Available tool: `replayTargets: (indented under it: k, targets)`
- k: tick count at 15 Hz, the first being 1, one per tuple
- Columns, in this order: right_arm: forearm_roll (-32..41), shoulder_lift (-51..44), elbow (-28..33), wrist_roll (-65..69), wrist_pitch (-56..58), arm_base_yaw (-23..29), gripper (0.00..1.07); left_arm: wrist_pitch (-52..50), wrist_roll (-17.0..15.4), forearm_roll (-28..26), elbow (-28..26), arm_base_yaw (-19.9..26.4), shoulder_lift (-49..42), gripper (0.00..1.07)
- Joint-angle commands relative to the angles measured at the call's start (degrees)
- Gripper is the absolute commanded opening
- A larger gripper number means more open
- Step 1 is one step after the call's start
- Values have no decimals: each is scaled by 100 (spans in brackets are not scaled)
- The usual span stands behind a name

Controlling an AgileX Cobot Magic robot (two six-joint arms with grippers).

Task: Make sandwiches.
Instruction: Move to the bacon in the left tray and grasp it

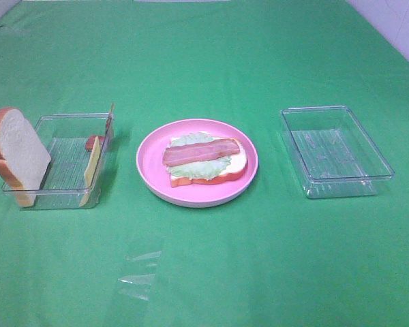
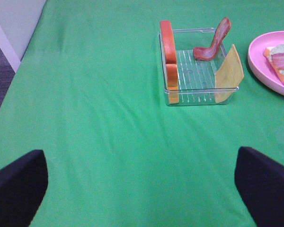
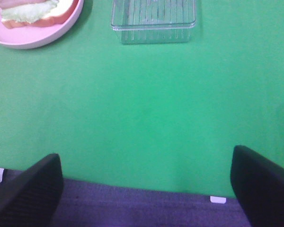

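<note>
An unfinished sandwich (image 1: 206, 161), bread layered with lettuce and bacon, is pictured on a pink plate (image 1: 152, 165) at centre. A bread slice (image 1: 17, 153), cheese square (image 1: 92, 167) and bacon strip (image 2: 213, 45) are propped in the left tray (image 1: 54, 199); a second tray (image 1: 378, 163) sits to the right. Caught only by the wrist cameras, the left gripper (image 2: 141, 179) and right gripper (image 3: 146, 184) are held with jaws spread wide above the green cloth (image 1: 204, 272).

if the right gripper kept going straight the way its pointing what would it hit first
Most likely the bare green cloth just ahead of the open right gripper; farther along that line sits the clear tray. The downward tilt is hard to judge.
</note>
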Motion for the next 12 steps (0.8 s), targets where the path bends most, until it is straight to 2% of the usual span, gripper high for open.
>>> replayTargets:
  k: [1,5,12]
  targets:
    - [-23,-854,292,40,46,6,91,-63,0,6,-6,-34,-86,100]
    - [120,-1833,556,-281,-52,6,91,-63,0,6,-6,-34,-86,100]
    - [166,-1799,556,-315,-52,0,91,-69,0,57,-6,-34,-63,100]
